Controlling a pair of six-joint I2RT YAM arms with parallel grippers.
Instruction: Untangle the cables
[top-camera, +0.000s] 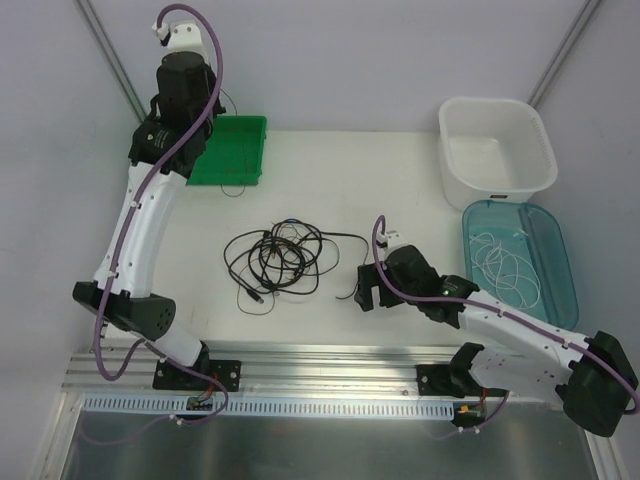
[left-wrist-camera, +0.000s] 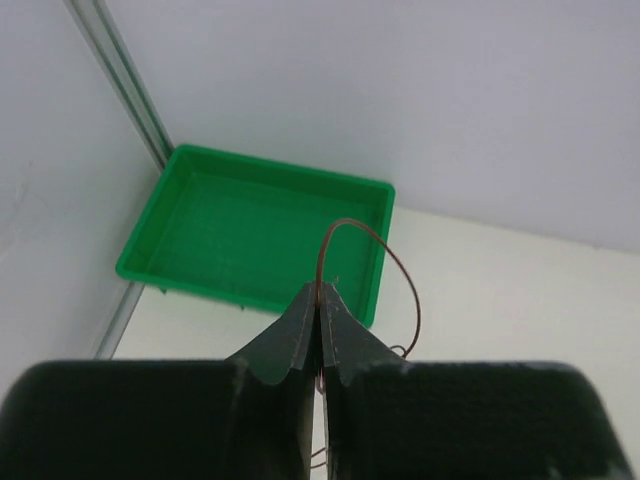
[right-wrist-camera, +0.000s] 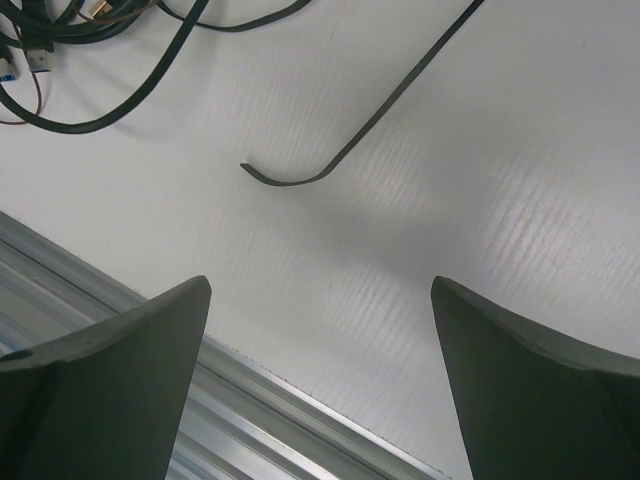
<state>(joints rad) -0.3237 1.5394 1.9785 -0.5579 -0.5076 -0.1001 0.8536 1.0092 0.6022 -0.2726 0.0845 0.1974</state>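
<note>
The thin brown cord (left-wrist-camera: 345, 225) is already free of the knot of cables (top-camera: 275, 258) mid-table, and the left gripper (left-wrist-camera: 320, 297) is clamped on that cord just short of the green tray (left-wrist-camera: 250, 225). The right gripper (right-wrist-camera: 320, 295) hangs wide open above a loose flat tail (right-wrist-camera: 330, 165), which runs diagonally out of the heap and hooks near the front rail (right-wrist-camera: 250, 395).

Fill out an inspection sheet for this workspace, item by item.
Surface: white table, no spills seen.
Job's things: black cable tangle mid-table; white cable in the blue tray.
Clutter: green tray, white tub.
Grippers: left gripper, jaws shut on a thin brown cable near the green tray; right gripper, jaws open, empty, over the table.
Cables: purple arm cables along both arms.
Surroundings: white walls; aluminium rail at the near edge.
</note>
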